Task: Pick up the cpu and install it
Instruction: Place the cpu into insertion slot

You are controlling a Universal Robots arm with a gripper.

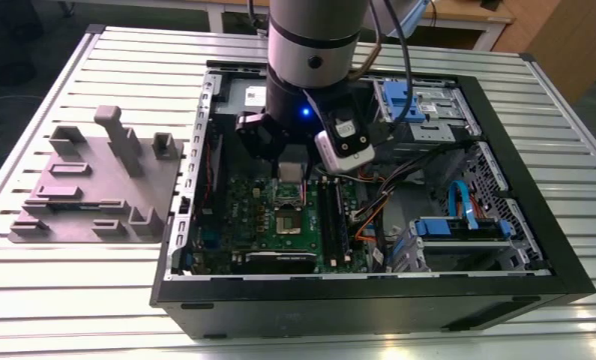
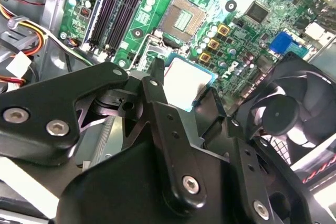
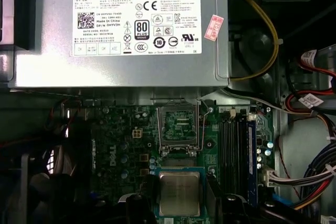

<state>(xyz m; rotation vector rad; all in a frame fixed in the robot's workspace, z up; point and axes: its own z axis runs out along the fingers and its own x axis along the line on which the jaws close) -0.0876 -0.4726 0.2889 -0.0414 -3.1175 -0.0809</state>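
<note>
My gripper (image 3: 178, 205) is closed on the cpu (image 3: 179, 191), carrying it clear above the green board (image 3: 121, 140). Just beyond lies the socket (image 3: 178, 129), open and empty. Judged: transfer step. Seating calls for square alignment over that socket.

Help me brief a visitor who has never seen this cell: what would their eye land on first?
The open computer case on the slatted table, with the arm standing over it. In the first wrist view, the pincer holds the cpu over the green motherboard, near the open socket. A grey fixture plate sits at the exterior view's left, outside the case.
</note>
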